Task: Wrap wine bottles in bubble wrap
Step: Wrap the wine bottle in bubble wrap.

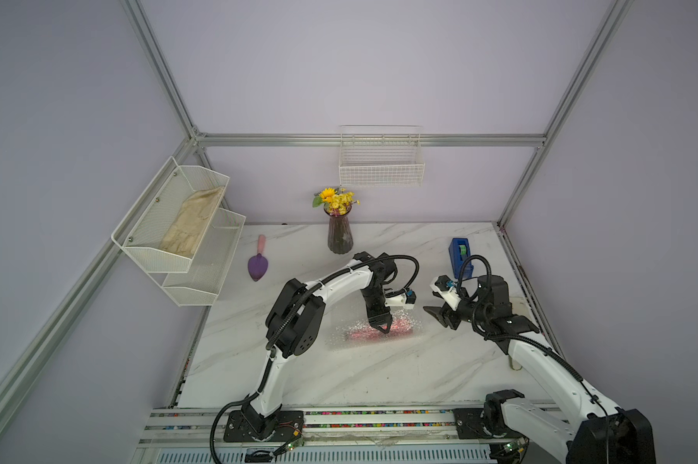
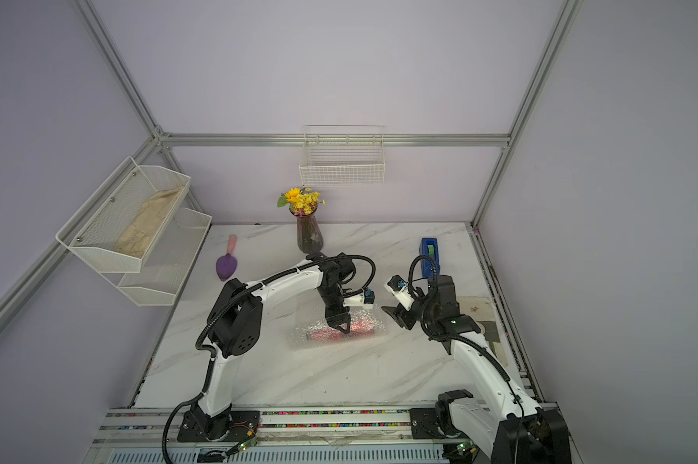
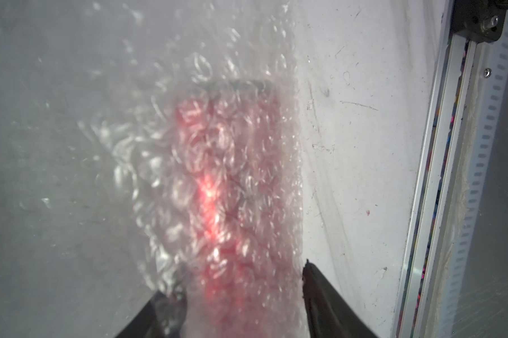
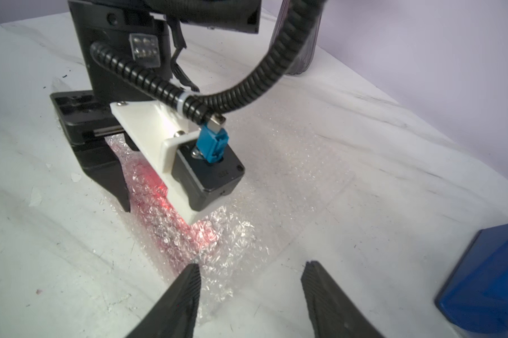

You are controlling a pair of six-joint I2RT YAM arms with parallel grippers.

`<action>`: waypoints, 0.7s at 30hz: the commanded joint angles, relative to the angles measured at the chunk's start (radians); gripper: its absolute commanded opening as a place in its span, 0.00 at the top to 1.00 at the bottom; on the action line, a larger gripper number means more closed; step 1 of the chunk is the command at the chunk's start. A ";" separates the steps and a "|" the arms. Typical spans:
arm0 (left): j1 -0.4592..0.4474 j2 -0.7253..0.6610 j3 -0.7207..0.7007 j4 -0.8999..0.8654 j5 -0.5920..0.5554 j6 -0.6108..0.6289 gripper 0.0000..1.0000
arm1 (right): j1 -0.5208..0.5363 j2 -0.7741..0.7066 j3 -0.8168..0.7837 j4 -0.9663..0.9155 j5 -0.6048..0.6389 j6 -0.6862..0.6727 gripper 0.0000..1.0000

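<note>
Bottle update from us: it's lying on its side on the table, rolled up inside the bubble wrap, pink-red showing through the bubbles, with the rest of the sheet flat beside it. The left jaws point down and stand partly open astride the wrapped bottle near its middle, right up against the film on each flank, but we can't tell if they're actually squeezing it. The right jaws hang spread wide with nothing between them, just off the end of the wrap, near the blue tape dispenser.
</note>
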 commanded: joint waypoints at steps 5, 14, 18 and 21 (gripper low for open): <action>0.019 0.026 0.017 0.037 0.028 0.008 0.51 | 0.084 -0.161 0.001 -0.189 0.055 -0.189 0.25; 0.024 0.087 0.072 0.021 0.096 0.011 0.62 | 0.455 -0.128 -0.025 -0.121 0.307 -0.261 0.16; 0.026 0.128 0.101 -0.012 0.110 0.022 0.62 | 0.569 -0.040 -0.061 -0.025 0.444 -0.297 0.15; 0.032 0.153 0.122 -0.027 0.114 0.028 0.62 | 0.589 0.045 -0.066 0.015 0.479 -0.318 0.13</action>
